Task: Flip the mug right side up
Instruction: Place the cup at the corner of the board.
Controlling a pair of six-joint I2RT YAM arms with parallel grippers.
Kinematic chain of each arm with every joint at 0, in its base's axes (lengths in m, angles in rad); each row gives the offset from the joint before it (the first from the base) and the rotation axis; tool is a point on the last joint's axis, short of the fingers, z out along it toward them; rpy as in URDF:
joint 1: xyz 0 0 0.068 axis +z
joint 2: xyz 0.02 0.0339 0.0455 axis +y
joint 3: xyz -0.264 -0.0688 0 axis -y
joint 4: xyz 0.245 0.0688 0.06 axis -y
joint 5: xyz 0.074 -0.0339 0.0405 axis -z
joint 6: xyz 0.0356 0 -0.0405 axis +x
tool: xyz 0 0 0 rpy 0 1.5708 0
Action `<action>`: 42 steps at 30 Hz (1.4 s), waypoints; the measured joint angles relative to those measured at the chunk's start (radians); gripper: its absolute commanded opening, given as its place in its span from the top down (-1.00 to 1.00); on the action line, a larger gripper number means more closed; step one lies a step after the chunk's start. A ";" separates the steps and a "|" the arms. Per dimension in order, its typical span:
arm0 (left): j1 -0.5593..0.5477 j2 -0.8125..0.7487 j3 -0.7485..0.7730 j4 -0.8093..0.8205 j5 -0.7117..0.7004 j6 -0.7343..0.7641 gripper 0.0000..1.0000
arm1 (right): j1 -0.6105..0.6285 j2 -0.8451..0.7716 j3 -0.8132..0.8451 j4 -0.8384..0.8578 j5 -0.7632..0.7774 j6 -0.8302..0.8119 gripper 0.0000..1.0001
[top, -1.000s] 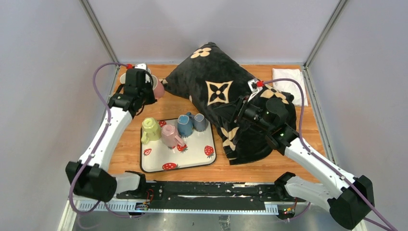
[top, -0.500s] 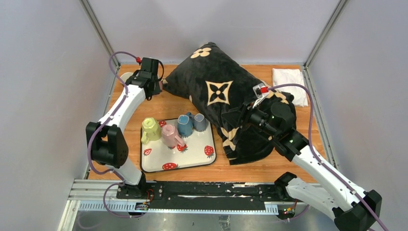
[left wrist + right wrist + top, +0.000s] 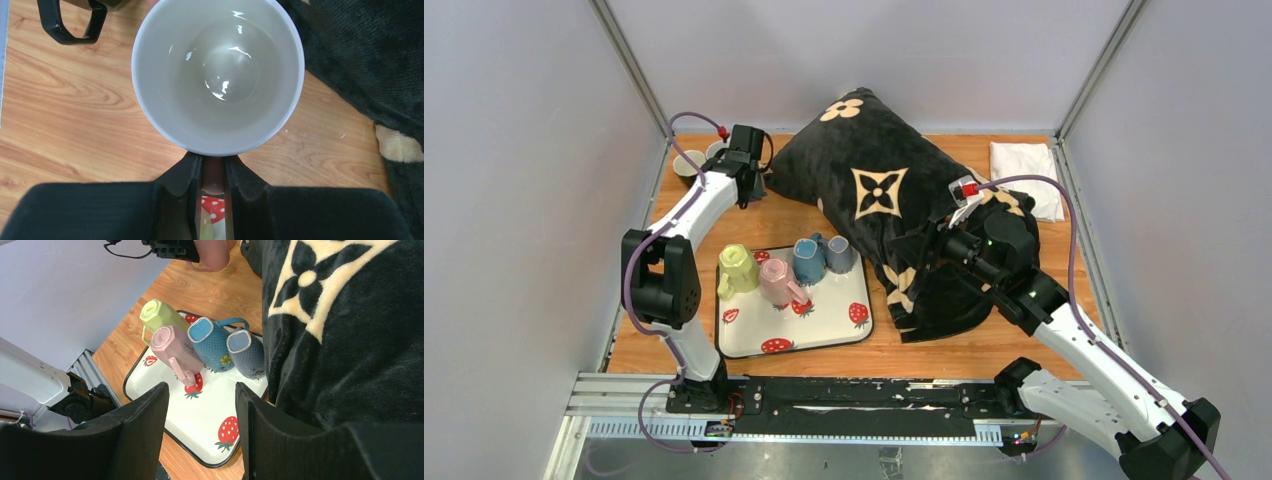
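Observation:
A mug [image 3: 218, 75] with a pinkish outside and a glossy white inside fills the left wrist view, its mouth turned up toward the camera. My left gripper [image 3: 214, 165] is shut on its handle, at the back left of the table [image 3: 746, 172] beside the pillow corner. The mug's pink side also shows in the right wrist view [image 3: 212, 255]; whether it rests on the wood I cannot tell. My right gripper [image 3: 202, 430] is open and empty, hovering over the black pillow's near edge [image 3: 924, 240].
A strawberry tray [image 3: 824, 320] holds upside-down mugs: yellow-green [image 3: 736, 268], pink [image 3: 776, 282], blue [image 3: 808, 260], grey-blue [image 3: 841, 254]. A large black pillow [image 3: 879, 190] covers the middle. A dark mug [image 3: 689, 163] stands at back left; a white cloth [image 3: 1027, 170] at back right.
My left arm has swung its elbow forward and its wrist has turned over the mug, which now hides under the gripper in the top view. My right arm has shifted slightly right.

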 measured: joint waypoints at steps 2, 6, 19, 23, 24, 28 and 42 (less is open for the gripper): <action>0.000 0.008 0.000 0.014 -0.003 0.006 1.00 | 0.000 0.000 0.002 -0.004 0.000 -0.003 -0.12; 0.000 0.036 0.011 0.042 -0.013 0.019 1.00 | 0.000 0.000 0.003 -0.011 0.002 -0.005 -0.12; 0.000 0.093 0.015 0.077 -0.036 0.040 1.00 | 0.000 -0.005 0.003 -0.046 0.014 -0.005 -0.12; 0.000 0.119 0.023 0.089 -0.037 0.042 1.00 | 0.000 -0.011 0.003 -0.047 0.014 -0.005 -0.12; 0.000 0.126 0.026 0.090 -0.037 0.042 1.00 | 0.000 -0.012 0.003 -0.047 0.014 -0.005 -0.12; 0.000 0.148 0.032 0.089 -0.039 0.045 1.00 | 0.000 -0.012 0.003 -0.049 0.014 -0.005 -0.12; 0.000 0.193 0.069 0.089 -0.047 0.059 0.84 | 0.000 -0.012 0.003 -0.055 0.013 -0.005 -0.13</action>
